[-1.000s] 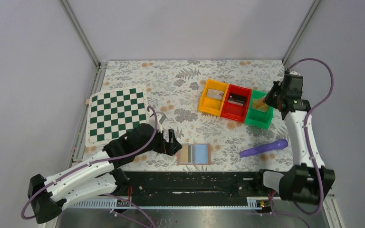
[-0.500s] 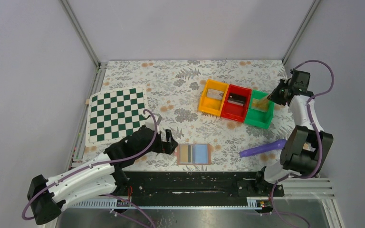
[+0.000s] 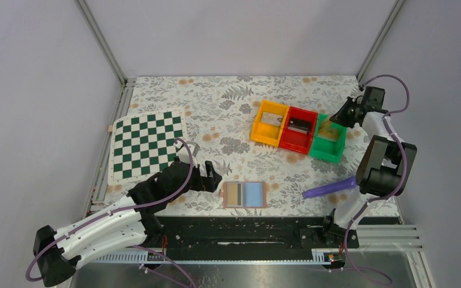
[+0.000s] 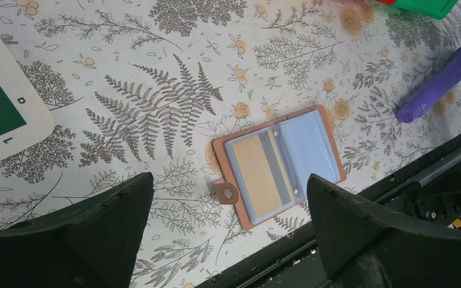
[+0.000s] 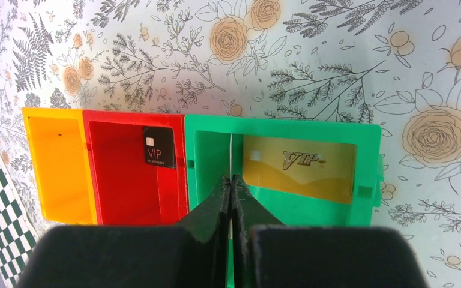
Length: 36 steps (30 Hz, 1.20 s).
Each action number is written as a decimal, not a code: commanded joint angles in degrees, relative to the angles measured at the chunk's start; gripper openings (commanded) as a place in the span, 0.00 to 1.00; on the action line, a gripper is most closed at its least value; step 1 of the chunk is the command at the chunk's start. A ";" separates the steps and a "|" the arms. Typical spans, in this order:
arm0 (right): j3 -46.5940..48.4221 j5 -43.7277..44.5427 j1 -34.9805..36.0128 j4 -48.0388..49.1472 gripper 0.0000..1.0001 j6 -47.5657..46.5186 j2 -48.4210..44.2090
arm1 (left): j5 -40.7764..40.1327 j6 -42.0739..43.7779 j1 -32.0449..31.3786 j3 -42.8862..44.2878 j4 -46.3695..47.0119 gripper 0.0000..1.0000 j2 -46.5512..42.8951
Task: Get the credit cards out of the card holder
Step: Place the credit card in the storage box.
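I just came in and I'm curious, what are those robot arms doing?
They are emptying a card holder lying open on the table. The left gripper is beside it, jaws wide open; a yellowish card and a blue card are inside. The right gripper, jaws shut, is over the green bin, where a gold card lies. A black card is in the red bin.

- The counter [image 4: 156,90] wears a matt covering printed with ferns and roses; whether it is cloth or paper cannot be told.
- The card holder [image 4: 276,165] pairs a tan, leather-like cover with glossy clear plastic sleeves.
- The orange bin [image 5: 54,168], red bin [image 5: 120,180] and green bin [image 5: 279,129] are smooth plastic with a light sheen.
- The gold credit card [image 5: 300,165] gleams like foil; the black credit card [image 5: 159,147] looks satin.
- The purple tool [image 4: 438,84] looks like smooth plastic.
- The left end effector [image 4: 225,186] has matt black, faintly grainy fingers [image 4: 96,231].
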 commanded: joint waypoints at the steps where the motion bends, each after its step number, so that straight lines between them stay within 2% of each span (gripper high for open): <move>1: 3.18 -1.82 -0.28 1.64 0.02 -1.38 1.38 | -2.76 0.38 0.07 0.97 0.48 0.98 -0.08; 5: 4.89 -0.98 -0.63 0.27 0.05 -1.66 2.89 | -2.64 0.06 0.12 1.06 0.62 0.98 0.19; 10: 6.91 1.35 -1.00 -1.47 0.14 -1.86 3.82 | -2.67 -0.27 0.08 1.82 0.38 0.98 1.08; 16: 11.11 7.31 -1.39 -8.28 0.30 -1.19 3.18 | -2.35 -2.02 0.10 1.52 0.27 0.98 2.28; 21: 11.92 9.30 -1.38 -10.58 0.32 -0.15 0.90 | -2.60 -3.44 0.17 1.10 0.19 0.98 2.62; 27: 9.43 3.72 -0.82 -9.69 0.33 2.48 -1.32 | -2.10 -3.99 0.09 0.07 1.15 0.98 2.45; 36: 9.17 4.71 2.32 -10.35 0.35 2.70 2.16 | -1.51 -4.06 0.14 -0.32 2.61 0.98 4.20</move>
